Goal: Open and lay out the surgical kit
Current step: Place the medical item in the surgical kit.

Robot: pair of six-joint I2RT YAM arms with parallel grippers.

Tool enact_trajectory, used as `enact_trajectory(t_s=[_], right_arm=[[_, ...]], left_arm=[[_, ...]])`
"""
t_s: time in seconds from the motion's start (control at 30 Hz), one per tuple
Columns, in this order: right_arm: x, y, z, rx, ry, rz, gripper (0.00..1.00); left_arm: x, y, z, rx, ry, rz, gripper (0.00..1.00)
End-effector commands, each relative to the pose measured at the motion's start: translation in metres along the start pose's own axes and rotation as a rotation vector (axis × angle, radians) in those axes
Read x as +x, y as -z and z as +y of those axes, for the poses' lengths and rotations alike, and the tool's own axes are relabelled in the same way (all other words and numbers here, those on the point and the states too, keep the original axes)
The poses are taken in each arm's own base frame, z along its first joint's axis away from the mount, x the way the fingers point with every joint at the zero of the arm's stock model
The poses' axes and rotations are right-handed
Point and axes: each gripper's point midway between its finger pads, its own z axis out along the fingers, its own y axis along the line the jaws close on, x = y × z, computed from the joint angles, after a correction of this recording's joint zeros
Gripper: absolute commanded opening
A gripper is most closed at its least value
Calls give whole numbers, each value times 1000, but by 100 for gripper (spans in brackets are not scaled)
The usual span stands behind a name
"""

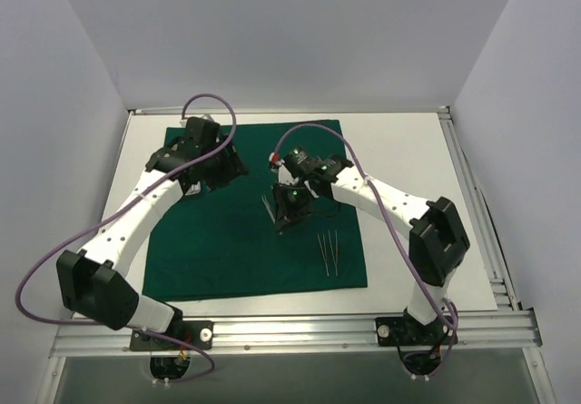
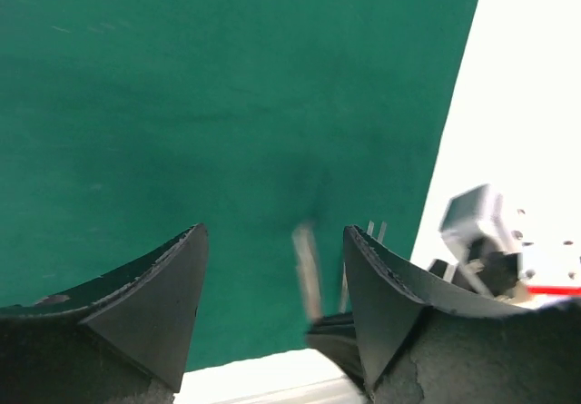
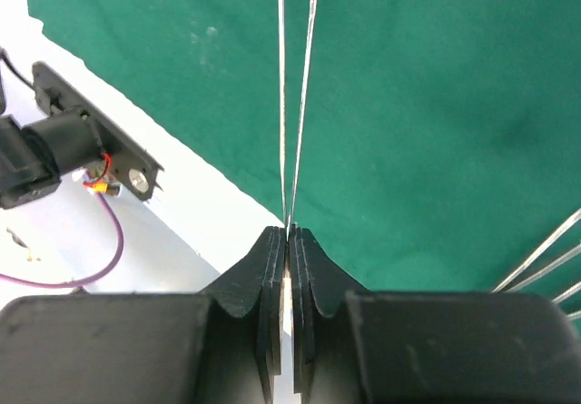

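Closest to your right wrist camera, the right gripper [image 3: 289,233] has its jaws pressed together on the butt end of the tweezers [image 3: 295,104]. The two thin steel prongs run straight away from the fingers, over the green cloth [image 1: 236,241].

From above, that cloth lies opened out flat on the table [image 1: 408,150]. The clamped tweezers are near its middle, a little toward your right arm. A short row of steel instruments [image 1: 328,251] lies side by side on the cloth nearer the right front corner, apart from the gripper.

Your left gripper [image 2: 274,231] is over the far left part of the cloth with its fingers standing apart and gripping nothing. A slim bright object [image 2: 307,268] shows between them, but it is too blurred for you to tell what it is or whether it rests on the cloth.

The unwrapping looks finished, and the step in hand seems to be laying out the instruments, with the tweezers next to place. For the next move, carry them toward the row and turn them parallel to the pieces already down. Lower them until they touch the cloth just beside the row, and only then part the jaws. Thin prongs can twist in a narrow grip, so go slowly and keep off the pieces already placed.
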Motion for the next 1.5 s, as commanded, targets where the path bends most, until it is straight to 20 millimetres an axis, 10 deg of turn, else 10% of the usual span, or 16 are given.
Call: enact_trajectory(t_s=[0.0, 0.57, 1.47], right_arm=[[2, 27, 6, 26, -73, -111, 0], [92, 12, -54, 417, -320, -163, 0], [111, -12, -82, 578, -262, -86, 0]], left_arm=[[-15, 30, 20, -32, -50, -89, 70], [22, 56, 61, -25, -33, -84, 66], [26, 77, 67, -18, -115, -90, 66]])
